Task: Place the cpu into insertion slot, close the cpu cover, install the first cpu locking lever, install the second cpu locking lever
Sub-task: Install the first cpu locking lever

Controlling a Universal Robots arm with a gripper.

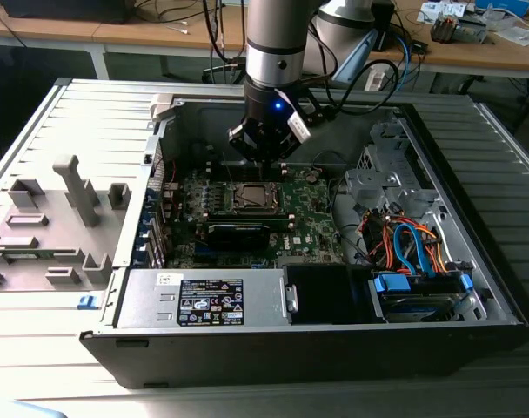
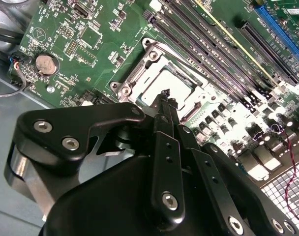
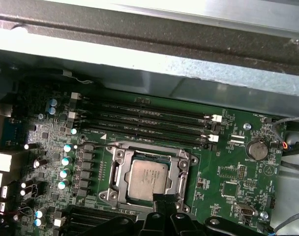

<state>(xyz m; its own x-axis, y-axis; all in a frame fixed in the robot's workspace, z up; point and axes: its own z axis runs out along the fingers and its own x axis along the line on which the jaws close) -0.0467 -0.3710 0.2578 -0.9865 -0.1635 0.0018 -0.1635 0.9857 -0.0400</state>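
claw (image 2: 165,94) pressed together, empty, just above chip (image 3: 148,179) | chip seated in socket (image 3: 117,172) | risk: tip scraping chip, skewing seating

Electronics lab: opened desktop PC case (image 1: 473,287) on a ridged metal bench (image 1: 499,148), wooden workbenches (image 1: 143,39) with cables behind.

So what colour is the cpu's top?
Silver-grey metal; the cpu shows best in the first wrist view.
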